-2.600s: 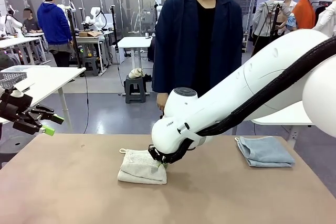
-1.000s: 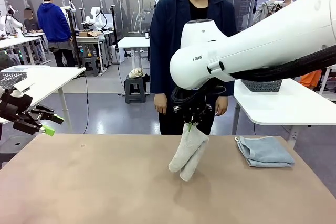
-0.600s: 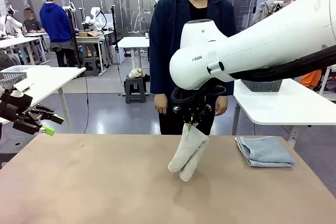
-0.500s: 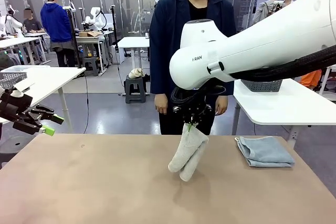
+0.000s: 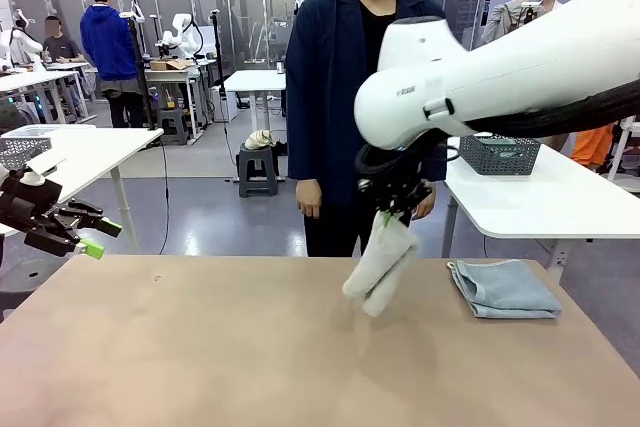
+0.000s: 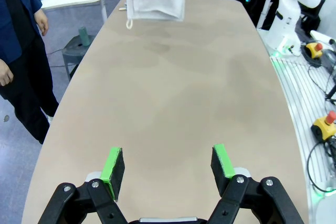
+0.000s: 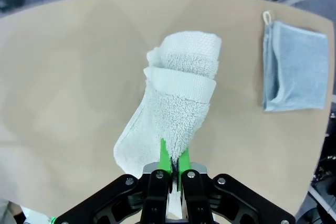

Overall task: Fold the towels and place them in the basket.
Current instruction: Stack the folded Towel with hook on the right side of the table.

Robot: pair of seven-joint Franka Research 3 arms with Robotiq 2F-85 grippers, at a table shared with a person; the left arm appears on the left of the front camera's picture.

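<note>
The right gripper [image 5: 397,209] is clamped on the folded cream towel [image 5: 380,265], hanging above the table [image 5: 180,347] — the blue towel [image 5: 503,288] lies folded on it. Left gripper [image 6: 168,165] open; the mesh basket [image 5: 498,154] behind is possibly the target.

A person [image 5: 345,77] in dark clothing stands behind the brown table [image 5: 180,347].

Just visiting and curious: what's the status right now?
Right gripper shut on cream towel, hanging above table. Left gripper open, empty. Blue-grey towel folded on table. Nothing in the way.
</note>
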